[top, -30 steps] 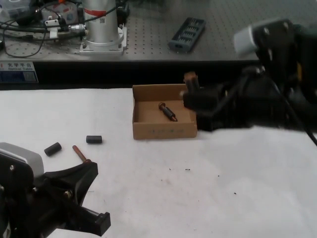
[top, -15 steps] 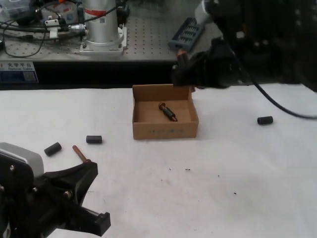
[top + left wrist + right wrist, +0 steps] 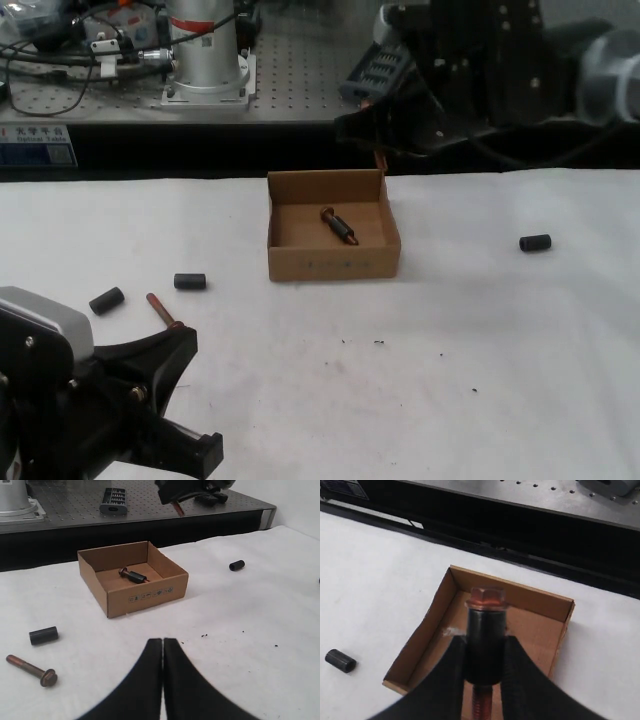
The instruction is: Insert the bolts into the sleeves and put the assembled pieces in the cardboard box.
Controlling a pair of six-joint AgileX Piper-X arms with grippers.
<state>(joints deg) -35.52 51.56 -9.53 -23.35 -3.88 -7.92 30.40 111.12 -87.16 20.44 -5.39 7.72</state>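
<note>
Right now your right hand [image 3: 484, 650] hangs high over the far wall of the cardboard box [image 3: 333, 265], with the arm stretched in from the right. Its fingers are clamped on a black sleeve [image 3: 485, 635] with a copper bolt [image 3: 486, 599] through it. The bolt's head shows past one end of the sleeve and its shank past the other, the tip pointing down toward the box's far right corner. A second ago that hand sat low, just right of the box; it has since risen and swung left and farther away, uncovering a loose sleeve [image 3: 535, 242] on the table [image 3: 450, 330] well right of the box. Your left hand [image 3: 163, 645] rests at the near left, fingers together and empty, unmoved. One assembled piece [image 3: 340, 226] lies inside the box; left of the box lie a bare bolt [image 3: 163, 310] and two spare sleeves [image 3: 190, 282] [image 3: 106, 300].
</note>
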